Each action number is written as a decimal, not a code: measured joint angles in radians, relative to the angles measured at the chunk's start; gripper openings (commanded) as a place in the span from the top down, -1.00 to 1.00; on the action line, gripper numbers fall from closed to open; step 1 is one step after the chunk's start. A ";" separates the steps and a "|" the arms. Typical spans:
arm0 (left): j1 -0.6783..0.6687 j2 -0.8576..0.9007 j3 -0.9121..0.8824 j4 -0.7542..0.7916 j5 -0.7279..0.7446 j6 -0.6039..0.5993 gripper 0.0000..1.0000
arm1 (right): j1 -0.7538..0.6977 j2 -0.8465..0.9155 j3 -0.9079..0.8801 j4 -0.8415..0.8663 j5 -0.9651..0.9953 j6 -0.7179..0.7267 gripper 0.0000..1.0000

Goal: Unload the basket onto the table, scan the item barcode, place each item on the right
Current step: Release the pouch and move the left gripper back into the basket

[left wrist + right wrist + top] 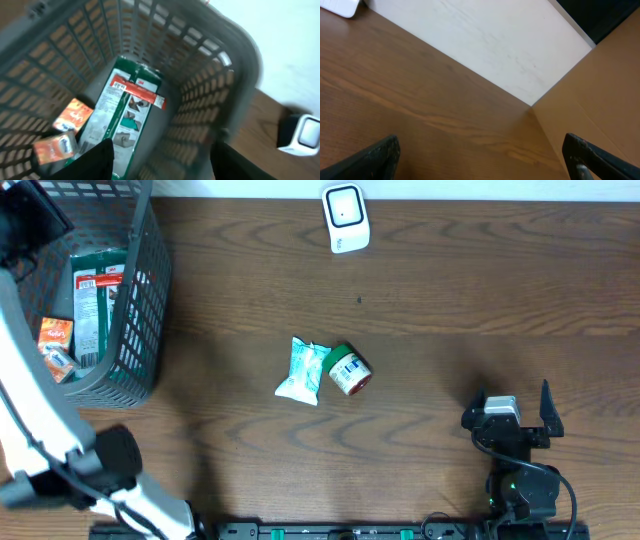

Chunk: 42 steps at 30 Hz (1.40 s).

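Hovering over the grey plastic lattice basket (140, 300) at the upper left of the overhead frame, the left gripper (165, 167) has its dark fingers (97, 160) spread apart with nothing between them. Below it lie a flat green card-backed packet (127, 107) and two small orange sachets (75, 116). The basket looks to serve as the bin for goods already dealt with, which would explain the arm's place above it.

The likely items awaiting a scan are a pale blue-and-white crinkled pouch (302, 370) and a small green-lidded round jar (348, 370). They touch each other at the centre of the brown wooden table (450, 290), well apart from the basket. The white boxy barcode scanner (346, 218) stands at the top centre edge, well apart from them, with bare wood between. The right gripper (510, 412) sits at the lower right, jaws wide and empty.

The left fingers are clear above the basket's high walls, so nothing hems them in. Open table surrounds pouch and jar on every side.
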 measured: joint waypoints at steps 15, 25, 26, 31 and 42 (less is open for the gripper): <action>0.002 0.446 -0.001 0.295 0.012 -0.224 -0.68 | 0.000 0.000 0.000 0.000 0.000 0.000 -0.98; -0.024 0.546 -0.031 0.295 -0.101 -0.295 -0.69 | 0.000 0.000 0.000 0.000 0.000 0.000 -0.99; -0.026 0.547 -0.031 0.296 -0.116 -0.301 -0.69 | 0.000 0.000 0.000 0.000 0.000 0.000 -0.99; -0.043 0.563 -0.031 0.296 -0.183 -0.319 -0.70 | 0.000 0.000 0.000 0.000 0.000 0.000 -0.99; -0.069 0.686 -0.029 0.289 -0.270 -0.358 0.53 | 0.000 0.000 0.000 0.000 0.000 0.000 -0.99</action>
